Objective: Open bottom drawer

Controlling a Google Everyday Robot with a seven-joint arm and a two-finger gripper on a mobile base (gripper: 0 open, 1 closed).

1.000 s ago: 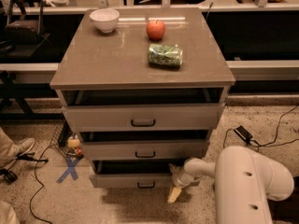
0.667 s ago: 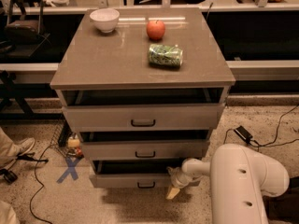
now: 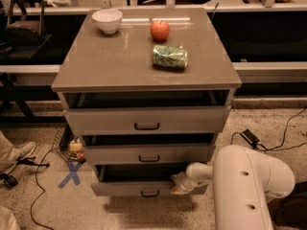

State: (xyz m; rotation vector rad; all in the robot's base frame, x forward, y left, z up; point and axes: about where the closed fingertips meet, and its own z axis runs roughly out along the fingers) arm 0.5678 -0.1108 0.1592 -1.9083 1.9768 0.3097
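Below, gripper (image 3: pixel 178 184) at bottom drawer (image 3: pixel 122 188) — arm (image 3: pixel 249 186) cropped

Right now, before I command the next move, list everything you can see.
cabinet: 1, grey-beige, centre of view
top drawer: 1, grey-beige with black handle, highest, slightly out
middle drawer: 1, grey-beige with black handle, slightly out
bottom drawer: 1, grey-beige with black handle, lowest, partly out
bowl: 1, white, back left of the cabinet top
apple: 1, red, back centre of the top
can: 1, green, lying in front of the apple
tape cross: 1, blue, floor left of the cabinet
power adapter: 1, black, floor to the right, cabled
shoe: 1, pale, floor at left edge
arm: 1, white, lower right
hand: 1, pale, at the bottom drawer's right end
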